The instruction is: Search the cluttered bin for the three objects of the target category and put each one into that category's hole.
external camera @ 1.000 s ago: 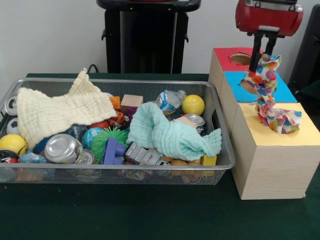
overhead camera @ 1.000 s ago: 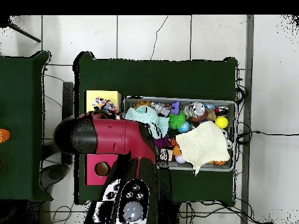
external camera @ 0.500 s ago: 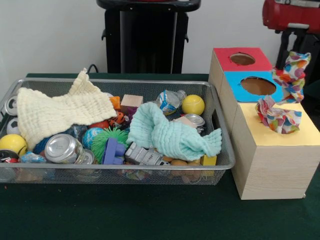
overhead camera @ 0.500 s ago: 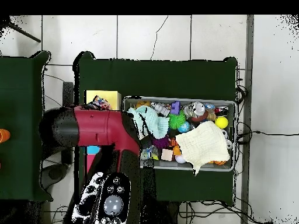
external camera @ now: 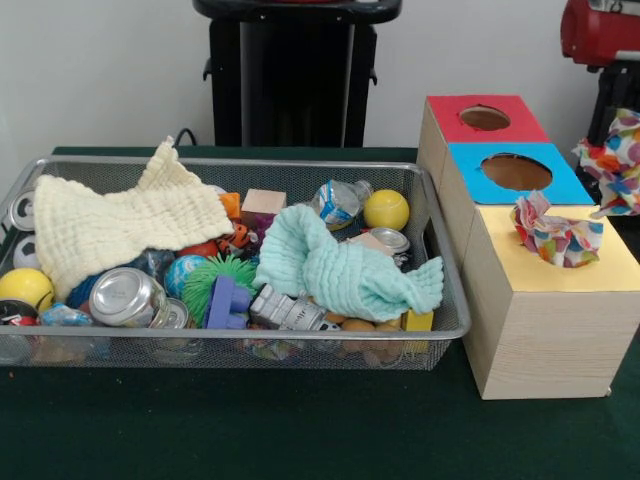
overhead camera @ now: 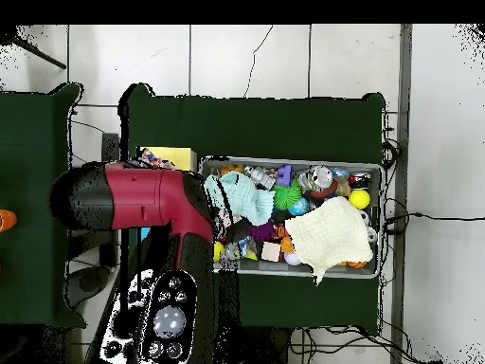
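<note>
Two polka-dot cloths in sight: one bunched on the yellow cube's [external camera: 560, 285] top face, stuffed partway into the hole and hiding it [external camera: 556, 236]; the other [external camera: 614, 165] hanging at the frame's right edge beside the cube, under the red arm [external camera: 600, 28], long axis roughly vertical. Jaws in frame, pinching it. Hole lies left of and below the hanging cloth in the front view; wire bin [external camera: 300, 345] shows no third dotted cloth.

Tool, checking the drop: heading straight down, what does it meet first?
Probably the back corner of the yellow cube, or the table beside it; depth unclear. The tool holds a dotted cloth.
</note>
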